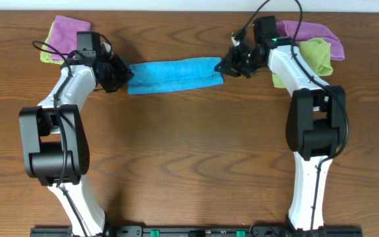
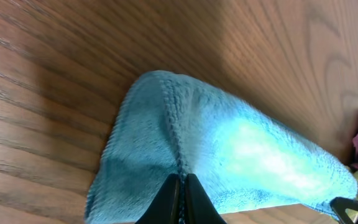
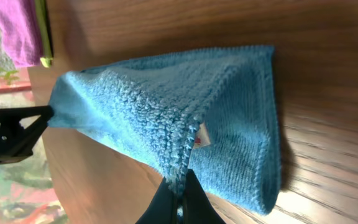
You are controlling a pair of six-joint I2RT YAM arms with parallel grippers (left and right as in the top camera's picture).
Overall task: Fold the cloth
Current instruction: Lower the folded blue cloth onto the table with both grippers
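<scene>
A blue cloth (image 1: 175,74) is stretched in a long folded band between the two arms at the back of the table. My left gripper (image 1: 125,74) is shut on the cloth's left end; in the left wrist view the black fingers (image 2: 182,186) pinch its stitched edge (image 2: 229,155). My right gripper (image 1: 226,66) is shut on the cloth's right end; in the right wrist view the fingers (image 3: 180,186) clamp the hemmed edge of the cloth (image 3: 166,112), with a small white tag beside them.
A purple cloth on a green one (image 1: 61,34) lies at the back left. Another purple cloth (image 1: 311,31) and a green cloth (image 1: 316,56) lie at the back right. The wooden table (image 1: 189,158) stretches toward the front.
</scene>
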